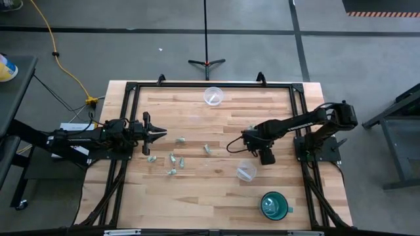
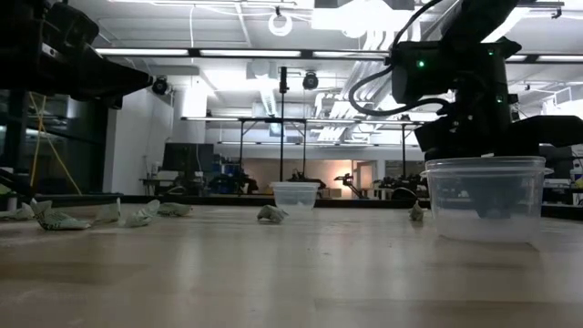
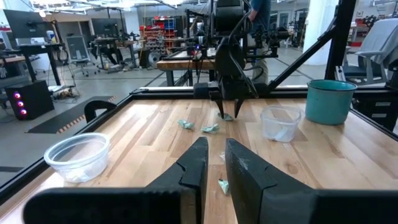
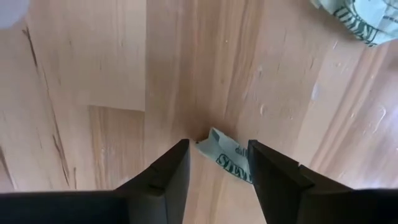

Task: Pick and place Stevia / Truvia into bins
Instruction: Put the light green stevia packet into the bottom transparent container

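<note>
The right gripper (image 4: 217, 163) is open around a packet (image 4: 225, 153) on the table (image 1: 197, 196); the cup (image 1: 246, 172) sits at its 6 o'clock

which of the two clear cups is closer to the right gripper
The clear cup on the near side of the table, beside the teal mug, just below the right gripper. The other clear cup sits alone at the far edge.

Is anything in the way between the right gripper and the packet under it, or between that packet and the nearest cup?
Nothing visible. The right gripper points down with its jaws open on either side of a packet on the table. Only bare wood separates it from the nearest cup.
</note>
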